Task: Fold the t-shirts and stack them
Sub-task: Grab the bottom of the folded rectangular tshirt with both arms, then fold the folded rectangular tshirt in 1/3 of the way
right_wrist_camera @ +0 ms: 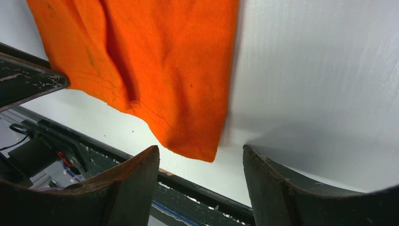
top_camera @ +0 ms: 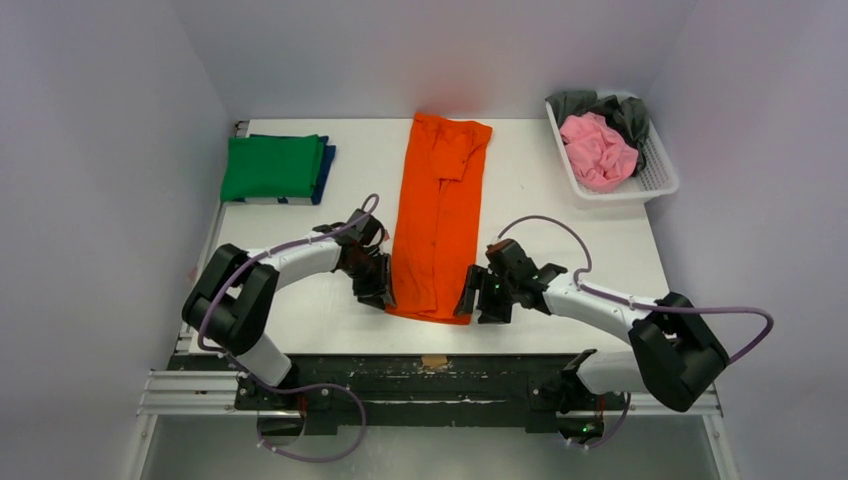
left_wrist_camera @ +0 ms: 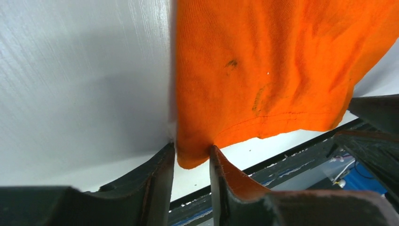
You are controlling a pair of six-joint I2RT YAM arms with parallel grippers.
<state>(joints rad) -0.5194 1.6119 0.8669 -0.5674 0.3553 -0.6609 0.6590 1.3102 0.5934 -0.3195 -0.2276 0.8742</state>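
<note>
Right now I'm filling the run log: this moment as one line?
orange shirt: long strip | left gripper: shut on near corner | right gripper: open at other near corner | folded stack: far left

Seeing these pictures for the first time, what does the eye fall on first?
The bright orange t-shirt, folded into a long strip down the middle of the table, stands out first. The left hand pinches its near left corner; the right hand is open around the near right one. A folded green t-shirt lies far left, a pink t-shirt in a white basket far right.
</note>
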